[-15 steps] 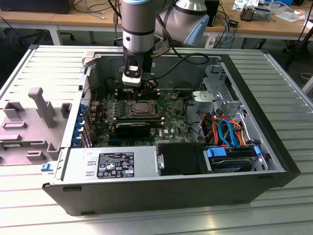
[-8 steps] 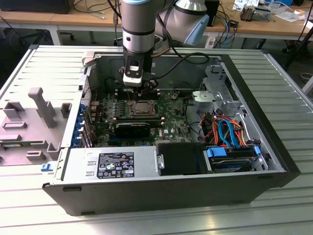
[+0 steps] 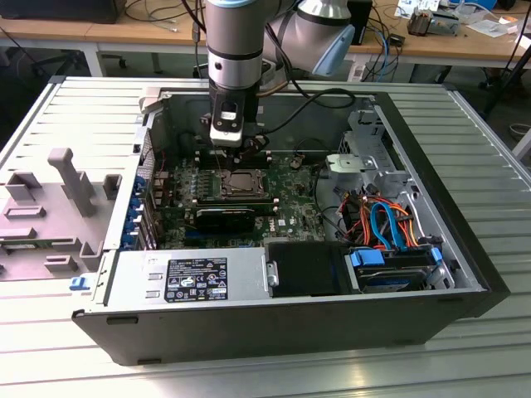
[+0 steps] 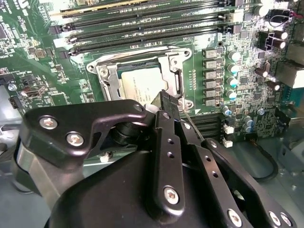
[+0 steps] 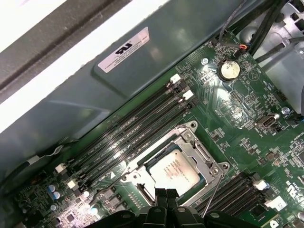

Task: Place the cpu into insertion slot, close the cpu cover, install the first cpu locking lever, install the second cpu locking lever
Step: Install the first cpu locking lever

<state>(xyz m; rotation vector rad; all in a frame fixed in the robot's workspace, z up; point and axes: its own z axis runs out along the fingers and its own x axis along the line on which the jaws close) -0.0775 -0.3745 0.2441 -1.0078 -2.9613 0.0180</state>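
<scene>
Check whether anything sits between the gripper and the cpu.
Nothing visible does. The cpu lies in the insertion slot, framed by the cpu cover, and the gripper hangs at the socket's edge.

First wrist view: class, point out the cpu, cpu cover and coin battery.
cpu (image 5: 173, 171), first wrist view, middle of its top.
cpu cover (image 5: 200, 152), first wrist view, a side bar of its frame.
coin battery (image 5: 230, 70), first wrist view, centre of its face.
</scene>
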